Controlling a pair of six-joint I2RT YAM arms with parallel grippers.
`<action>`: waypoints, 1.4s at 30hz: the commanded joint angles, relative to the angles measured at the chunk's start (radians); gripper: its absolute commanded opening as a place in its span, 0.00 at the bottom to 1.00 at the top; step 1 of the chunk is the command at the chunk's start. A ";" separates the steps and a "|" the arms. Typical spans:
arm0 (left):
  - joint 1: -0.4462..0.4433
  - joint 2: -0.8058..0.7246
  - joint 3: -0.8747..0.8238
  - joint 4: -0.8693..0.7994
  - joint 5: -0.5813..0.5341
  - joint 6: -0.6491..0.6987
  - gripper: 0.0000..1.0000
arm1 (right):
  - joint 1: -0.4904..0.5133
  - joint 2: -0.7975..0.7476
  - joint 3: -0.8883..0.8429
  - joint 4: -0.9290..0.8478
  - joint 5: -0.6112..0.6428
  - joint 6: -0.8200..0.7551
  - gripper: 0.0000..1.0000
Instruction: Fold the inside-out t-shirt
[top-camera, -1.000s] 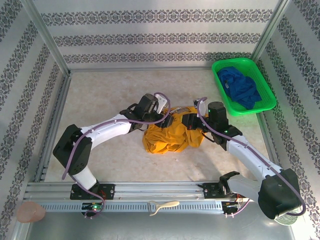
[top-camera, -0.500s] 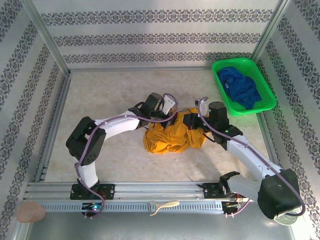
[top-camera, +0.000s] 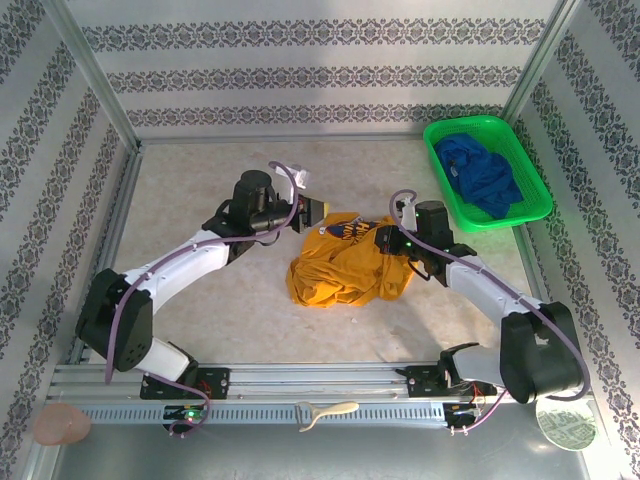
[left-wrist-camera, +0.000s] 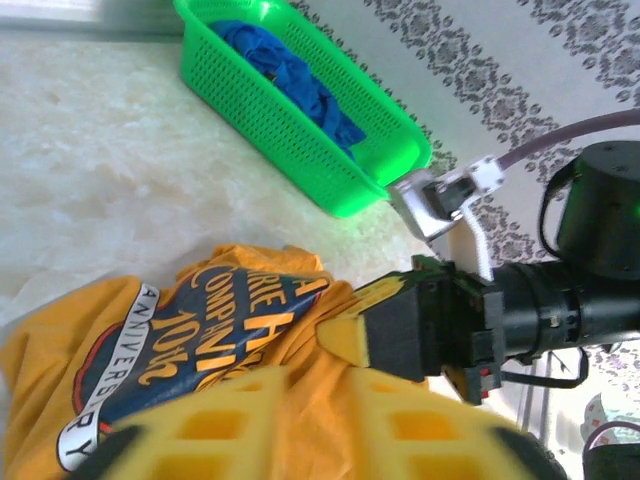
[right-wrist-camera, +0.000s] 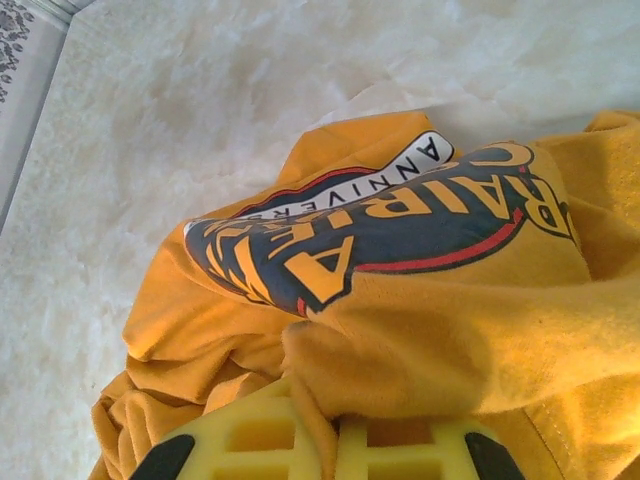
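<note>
The mustard-yellow t-shirt (top-camera: 340, 275) lies crumpled at mid-table, its dark printed graphic (top-camera: 346, 230) showing at the top. My left gripper (top-camera: 315, 211) sits at the shirt's upper left corner. In the left wrist view its blurred yellow fingers (left-wrist-camera: 200, 425) stand close together with the shirt lying well below them. My right gripper (top-camera: 383, 240) is at the shirt's upper right edge. A fold of the t-shirt (right-wrist-camera: 450, 330) is pinched between its fingers (right-wrist-camera: 250, 435). The right gripper (left-wrist-camera: 420, 325) faces the left one across the cloth.
A green basket (top-camera: 470, 125) holding a deep-blue garment (top-camera: 480, 172) stands at the back right, also seen as the basket (left-wrist-camera: 330, 150) in the left wrist view. Patterned walls and metal posts ring the table. A white tool (top-camera: 325, 411) lies on the front rail.
My left gripper has drawn back to the left and away from the middle of the shirt, and the printed graphic has come into sight. The right gripper has shifted only slightly.
</note>
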 joint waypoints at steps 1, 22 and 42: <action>-0.005 0.042 0.032 -0.089 -0.042 0.064 0.47 | -0.003 -0.040 0.018 0.040 -0.057 -0.028 0.00; -0.090 0.378 0.397 -0.460 0.040 0.496 0.73 | 0.007 -0.153 0.047 0.017 -0.200 -0.090 0.00; -0.003 0.326 0.333 -0.197 0.287 0.148 0.00 | -0.020 -0.133 -0.051 -0.074 0.127 -0.089 0.47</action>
